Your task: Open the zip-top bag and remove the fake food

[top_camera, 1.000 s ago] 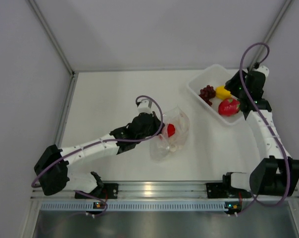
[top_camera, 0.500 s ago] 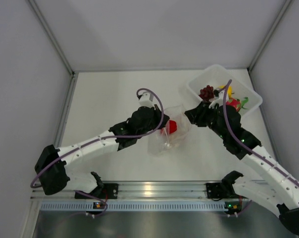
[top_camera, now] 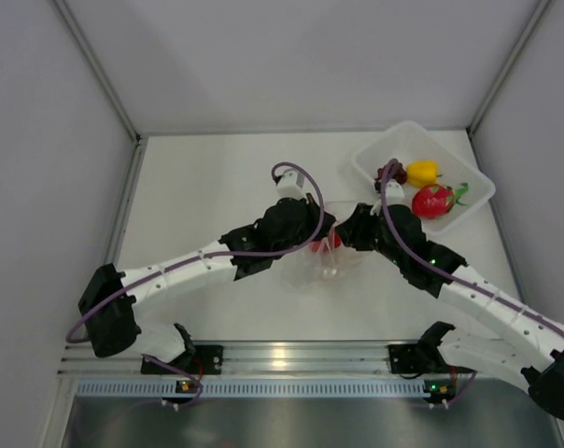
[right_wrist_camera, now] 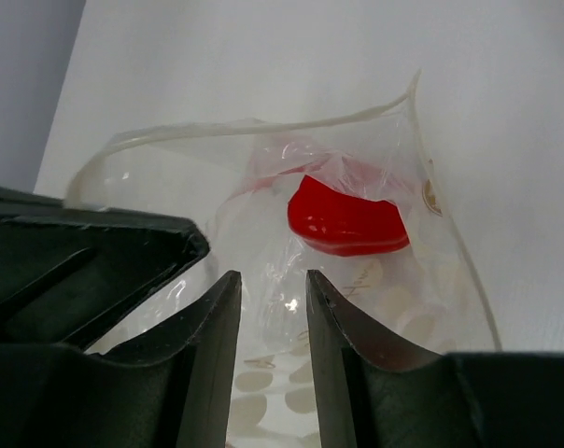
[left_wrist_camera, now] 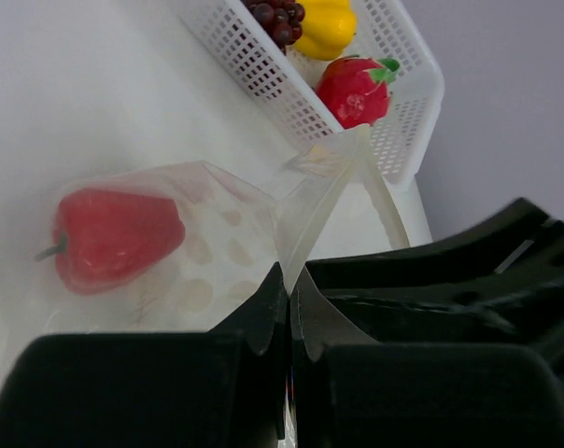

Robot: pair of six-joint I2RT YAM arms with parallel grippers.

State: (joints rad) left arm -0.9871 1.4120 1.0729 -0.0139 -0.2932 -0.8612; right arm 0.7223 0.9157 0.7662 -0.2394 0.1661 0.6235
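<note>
**One pepper left in the bag, mouth held open for the reach**

The left claw [left_wrist_camera: 289, 285] is pressed together on the rim of the bag [left_wrist_camera: 217, 233], pinching one lip of the plastic and lifting it off the table [top_camera: 198, 187]. That hold looks meant to keep the mouth gaping so the other arm can get inside. The right claw [right_wrist_camera: 273, 285] hangs at the opening with its fingers slightly spread and nothing between them; only the bag's film shows through the gap.

The bag sits mid-table between the two claws, its body slumped toward the near edge. Its mouth is turned up and toward the right claw, whose camera looks into it at a slant. The red pepper [right_wrist_camera: 345, 222] lies on its side deep in the bag, its long axis across the opening, not along it. In the left wrist view its stem points away from the tray [left_wrist_camera: 301, 93].

That tray stands well apart at the far right and holds the grapes [left_wrist_camera: 274, 17], the yellow pepper [left_wrist_camera: 327, 23] and the red fruit [left_wrist_camera: 355, 91]. Judging by this, the job is mostly done, with one piece to pull out
</note>
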